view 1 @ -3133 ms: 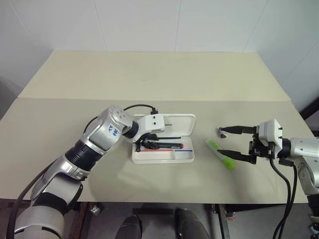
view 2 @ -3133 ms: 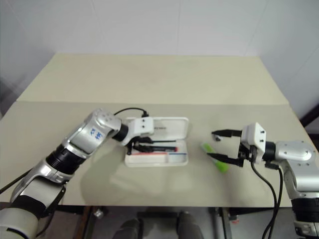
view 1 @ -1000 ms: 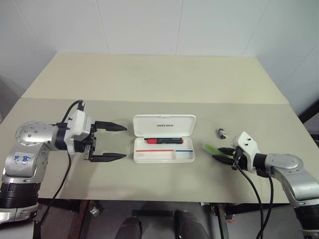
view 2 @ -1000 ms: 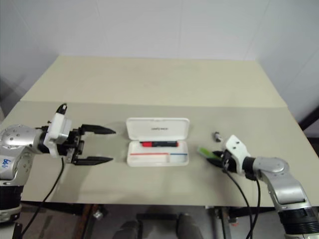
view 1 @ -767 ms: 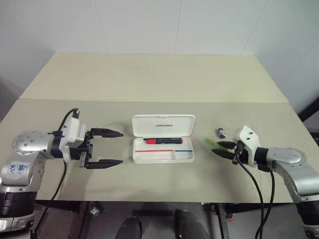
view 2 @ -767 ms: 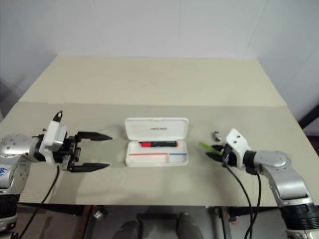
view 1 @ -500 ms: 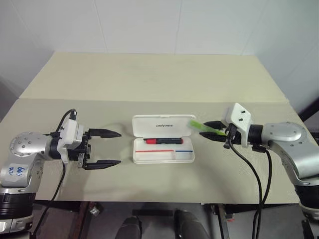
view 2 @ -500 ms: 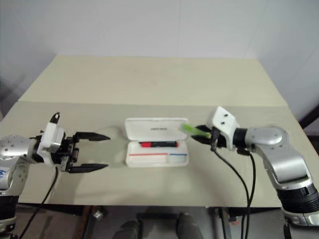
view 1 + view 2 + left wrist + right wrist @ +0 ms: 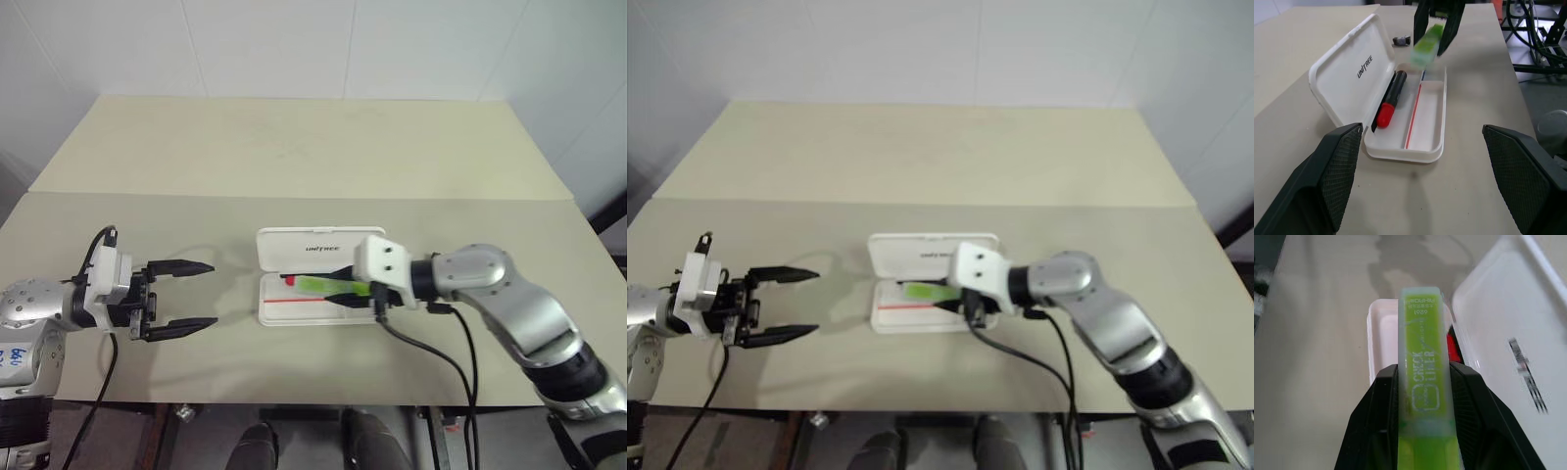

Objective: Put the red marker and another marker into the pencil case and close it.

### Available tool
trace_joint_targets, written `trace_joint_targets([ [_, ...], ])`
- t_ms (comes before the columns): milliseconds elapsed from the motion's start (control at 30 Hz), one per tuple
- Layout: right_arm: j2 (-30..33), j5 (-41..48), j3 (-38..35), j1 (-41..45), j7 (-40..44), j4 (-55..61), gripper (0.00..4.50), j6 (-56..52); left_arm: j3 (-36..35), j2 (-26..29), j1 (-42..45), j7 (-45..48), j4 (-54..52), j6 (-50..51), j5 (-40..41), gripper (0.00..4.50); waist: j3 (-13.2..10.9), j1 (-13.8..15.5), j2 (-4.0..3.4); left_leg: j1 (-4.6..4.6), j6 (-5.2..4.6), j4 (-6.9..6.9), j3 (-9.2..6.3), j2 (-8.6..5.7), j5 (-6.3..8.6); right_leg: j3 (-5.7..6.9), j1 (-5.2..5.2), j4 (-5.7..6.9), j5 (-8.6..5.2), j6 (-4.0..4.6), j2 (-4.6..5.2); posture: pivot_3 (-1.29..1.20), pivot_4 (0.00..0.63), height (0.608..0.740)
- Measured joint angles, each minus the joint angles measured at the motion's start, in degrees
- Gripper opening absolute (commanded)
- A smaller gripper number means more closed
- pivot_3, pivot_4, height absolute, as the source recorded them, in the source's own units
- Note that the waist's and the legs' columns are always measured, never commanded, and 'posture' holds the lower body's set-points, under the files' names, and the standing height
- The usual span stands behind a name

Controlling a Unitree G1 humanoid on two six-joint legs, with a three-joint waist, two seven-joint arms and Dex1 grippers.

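Lime green right over the case: your right gripper (image 9: pixel 351 291) has its two black fingers (image 9: pixel 1374 423) clamped on the sides of the green marker (image 9: pixel 323 285), and the marker hangs above the open tray of the pencil case (image 9: pixel 279 313), pointing left along it, not touching the tray as far as the left wrist view shows. The white pencil case sits in the middle of the tan table (image 9: pixel 294 157), lid (image 9: pixel 299 247) flipped back on the far side with its dark lettering facing up. The red marker (image 9: pixel 1389 102) already lies inside, in the far compartment against the hinge, red cap toward the left end. A red and blue stripe runs along the tray's middle.

Your left gripper (image 9: pixel 186 296) hovers out to the left of the case, well apart from it, its fingers (image 9: pixel 1334 166) spread wide and holding nothing, aimed at the case's left end.

Near the top middle of the left wrist view, beyond the case, a small dark object (image 9: pixel 1400 40) rests on the table.
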State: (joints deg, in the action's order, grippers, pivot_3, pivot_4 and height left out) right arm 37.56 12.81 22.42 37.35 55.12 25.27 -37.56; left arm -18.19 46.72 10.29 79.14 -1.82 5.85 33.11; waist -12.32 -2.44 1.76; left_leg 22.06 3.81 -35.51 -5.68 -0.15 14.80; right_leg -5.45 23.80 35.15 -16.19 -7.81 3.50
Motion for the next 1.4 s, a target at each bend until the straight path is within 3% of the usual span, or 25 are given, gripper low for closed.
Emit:
trace_joint_targets([
  [133, -4.2, -2.8, 4.6, 2.4, -1.2, -1.6, 1.86, 0.0, -1.2, -0.2, -1.7, -0.4, -2.1, 0.4, 1.9, 4.17, 0.0, 0.0, 0.00, 0.11, 0.01, 0.01, -0.04, -0.01, 0.01, 0.04, 0.06, -0.03, 0.00, 0.00, 0.03, 0.00, 0.150, 0.740],
  [367, -4.4, -4.9, 6.4, 3.4, 0.8, -4.8, 1.86, 1.4, -3.9, -0.2, -6.2, -0.7, -4.0, 0.5, 3.3, 4.17, 0.0, 0.0, 0.00, 0.11, 0.01, 0.01, -0.05, -0.02, 0.01, 0.07, 0.05, -0.04, 0.00, 0.01, 0.02, 0.00, 0.150, 0.740],
  [933, -10.2, -6.2, 7.8, 5.8, 5.6, -14.5, 1.86, 5.8, -4.4, -0.2, -7.5, -3.4, -6.5, 1.0, 3.5, 4.17, 0.0, -0.8, 0.01, 0.08, 0.01, -0.07, -0.06, -0.02, 0.01, 0.07, 0.06, 0.13, 0.00, 0.01, 0.02, 0.00, 0.150, 0.740],
  [1400, -10.4, -6.3, 8.6, 6.2, 7.8, -16.4, 1.86, 4.8, -5.4, -0.2, -8.7, -4.4, -7.0, 1.0, 3.5, 4.17, 0.0, -0.8, 0.01, 0.07, 0.01, -0.09, -0.07, -0.02, 0.01, 0.07, 0.06, 0.17, -0.01, 0.02, 0.02, 0.00, 0.150, 0.740],
])
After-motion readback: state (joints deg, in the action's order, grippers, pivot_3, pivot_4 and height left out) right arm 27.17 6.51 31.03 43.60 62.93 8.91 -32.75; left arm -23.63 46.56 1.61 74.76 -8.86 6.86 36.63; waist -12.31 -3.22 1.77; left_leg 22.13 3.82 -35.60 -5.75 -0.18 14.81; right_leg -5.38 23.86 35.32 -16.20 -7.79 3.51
